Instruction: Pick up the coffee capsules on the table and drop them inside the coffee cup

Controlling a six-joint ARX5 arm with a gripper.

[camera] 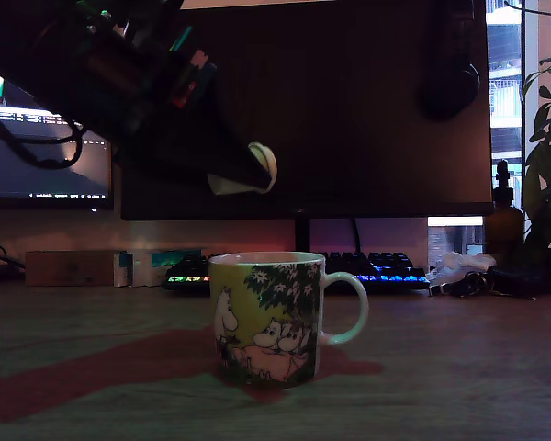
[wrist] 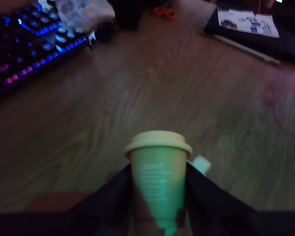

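Behind the coffee cup [camera: 266, 317], a keyboard [camera: 376, 271] glows on the table [camera: 459, 367].

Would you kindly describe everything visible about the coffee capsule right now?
The coffee capsule is a small tapered pod, pale green in the wrist view, with a wider cream-coloured rim and flat lid and faint white lettering on its side. It looks like smooth plastic. The gripper clamps it between two dark fingers, one on each side. In the exterior view it hangs above the table, higher than the coffee cup, touching only the fingers.
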